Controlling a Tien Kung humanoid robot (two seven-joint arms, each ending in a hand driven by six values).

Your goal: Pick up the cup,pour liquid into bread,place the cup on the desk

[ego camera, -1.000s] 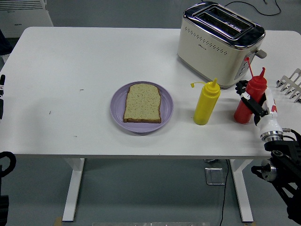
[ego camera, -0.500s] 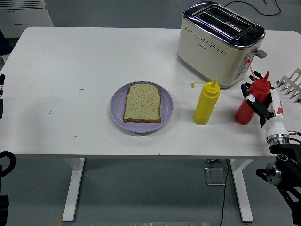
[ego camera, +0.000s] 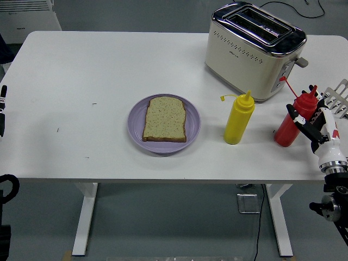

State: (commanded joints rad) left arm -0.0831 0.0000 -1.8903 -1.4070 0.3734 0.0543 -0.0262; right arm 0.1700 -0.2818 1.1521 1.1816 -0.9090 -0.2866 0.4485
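right hand (ego camera: 311,123): you've got black fingers (ego camera: 300,123) spread open around the red squeeze bottle (ego camera: 294,120), with the white wrist section just behind it at the right table edge
red squeeze bottle: soft plastic, tapered body, cone nozzle with a thin red cap strap; it's tilted, top leaning right, base at or just over the table, can't tell which
left arm (ego camera: 2,109): only a black sliver at the left edge; can't tell the fingers
bread (ego camera: 165,118): one flat, speckled slice with a brown crust, lying centred on the plate
plate (ego camera: 136,128): round, lilac, smooth, mid-table, well left of the red bottle
yellow squeeze bottle (ego camera: 238,119): same shape, upright, between plate and red bottle, untouched
toaster (ego camera: 254,50): cream body, rounded corners, chrome top with two slots, perforated dot rows on the side, far right of the table
rack (ego camera: 338,98): white tines poking in from the right edge
table (ego camera: 81,76): white, matte, rounded corners
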